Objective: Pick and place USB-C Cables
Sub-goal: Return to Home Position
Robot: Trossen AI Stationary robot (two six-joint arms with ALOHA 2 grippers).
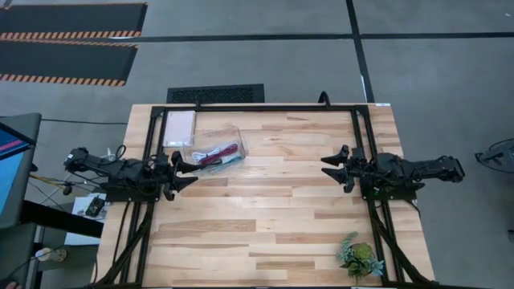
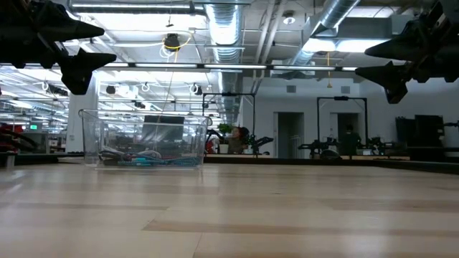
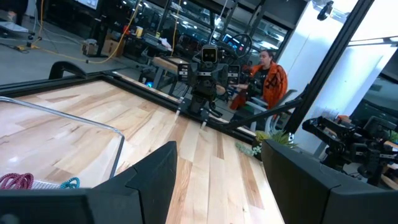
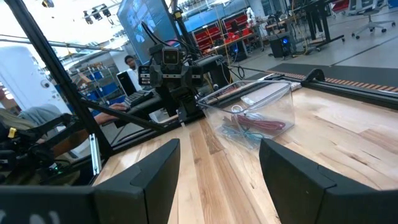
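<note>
The USB-C cables (image 1: 218,156) lie coiled inside a clear plastic bin (image 1: 238,136) near the table's far left; maroon-red, white and teal coils show there, also in the right wrist view (image 4: 258,126) and low view (image 2: 147,158). The black one I cannot make out. My left gripper (image 1: 186,174) hovers open above the table, just left and near of the bin. My right gripper (image 1: 331,167) hovers open at the table's right side, well above the wood (image 2: 380,63).
A small green potted plant (image 1: 360,258) stands at the near right corner. A white flat lid or card (image 1: 179,127) lies beside the bin at the far left. Bare wood stretches across the table's middle (image 1: 265,201). A person in orange (image 3: 268,76) sits beyond the table.
</note>
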